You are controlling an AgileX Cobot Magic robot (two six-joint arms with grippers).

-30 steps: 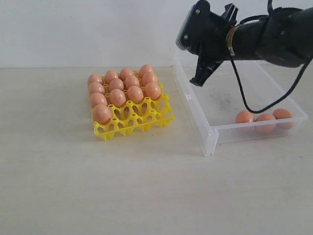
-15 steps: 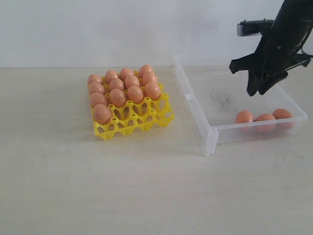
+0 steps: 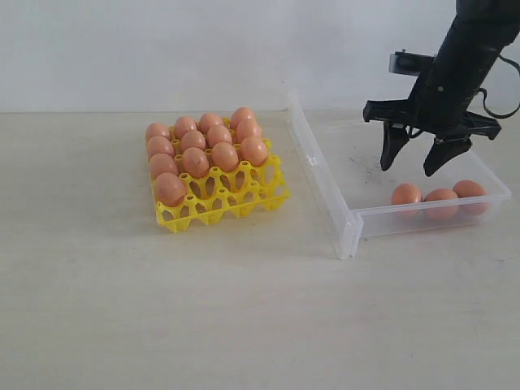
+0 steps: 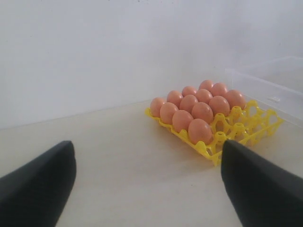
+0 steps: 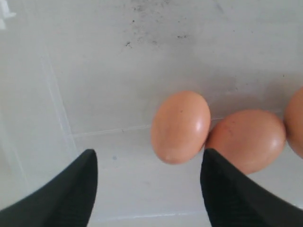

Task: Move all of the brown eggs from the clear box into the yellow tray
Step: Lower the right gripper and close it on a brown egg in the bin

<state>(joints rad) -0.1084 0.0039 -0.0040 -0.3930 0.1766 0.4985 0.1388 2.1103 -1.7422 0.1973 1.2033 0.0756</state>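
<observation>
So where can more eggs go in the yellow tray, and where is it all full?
The yellow tray has three bare cups in its front row, beside the lone front egg. The rows behind are packed with brown eggs. The clear box floor is bare except its front right corner, where three eggs huddle.

The gripper [image 5: 147, 158] stands wide, its two black fingers [image 5: 61, 189] apart with nothing between them. Just past the tips, near the middle of the frame, one egg [image 5: 180, 126] lies on the floor of the clear box [image 5: 94, 80], touching a second egg [image 5: 246, 139]. A third egg [image 5: 296, 122] is cut off by the frame edge. Dark smudges [image 5: 156, 28] mark the floor farther off.
</observation>
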